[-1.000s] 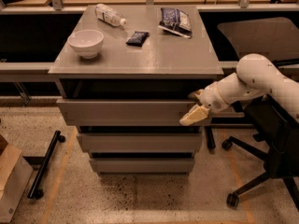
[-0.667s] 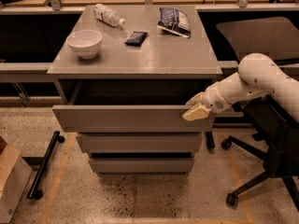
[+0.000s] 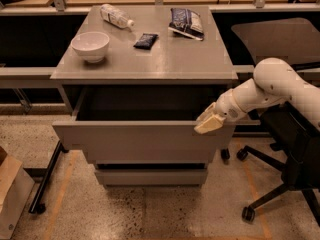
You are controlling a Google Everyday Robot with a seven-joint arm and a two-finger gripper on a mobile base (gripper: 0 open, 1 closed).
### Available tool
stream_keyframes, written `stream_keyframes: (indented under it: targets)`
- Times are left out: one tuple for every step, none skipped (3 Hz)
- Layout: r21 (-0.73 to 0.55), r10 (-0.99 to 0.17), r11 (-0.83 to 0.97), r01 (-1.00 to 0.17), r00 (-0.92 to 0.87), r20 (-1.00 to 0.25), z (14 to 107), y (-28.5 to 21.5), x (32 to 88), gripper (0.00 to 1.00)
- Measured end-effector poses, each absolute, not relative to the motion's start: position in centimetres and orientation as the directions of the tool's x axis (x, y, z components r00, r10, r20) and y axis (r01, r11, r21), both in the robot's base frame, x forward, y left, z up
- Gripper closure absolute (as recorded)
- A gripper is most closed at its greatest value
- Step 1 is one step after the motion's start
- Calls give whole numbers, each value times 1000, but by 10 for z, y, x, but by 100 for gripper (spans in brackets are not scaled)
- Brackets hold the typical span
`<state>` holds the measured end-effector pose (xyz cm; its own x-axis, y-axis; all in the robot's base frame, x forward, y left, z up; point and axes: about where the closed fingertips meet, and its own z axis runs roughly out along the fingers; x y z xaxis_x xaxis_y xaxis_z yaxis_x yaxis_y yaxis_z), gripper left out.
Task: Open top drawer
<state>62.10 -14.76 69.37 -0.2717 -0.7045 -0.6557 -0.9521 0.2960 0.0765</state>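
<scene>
The drawer (image 3: 145, 141) has slid farther out, but the tool (image 3: 209, 124) stayed where it was; the tool sits on the front's top right edge to pull; I cannot tell if it grips or just hooks; inside the drawer is dark, nothing shows; the bowl (image 3: 90, 46) on the surface (image 3: 170, 59) looks empty.

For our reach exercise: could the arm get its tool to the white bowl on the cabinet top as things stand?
Probably yes: the tool sits at the open top drawer's front edge, and nothing stands between it and the white bowl.
</scene>
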Motion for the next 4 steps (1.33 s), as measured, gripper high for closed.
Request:
stream_keyframes:
  targets:
    - [128, -705, 311, -942, -319, -633, 687, -143, 617, 22]
    - [130, -705, 312, -941, -321, -632, 689, -143, 617, 1]
    - [215, -690, 349, -912, -405, -599, 684, -133, 593, 0]
    - [261, -681, 366, -893, -448, -579, 684, -129, 581, 0]
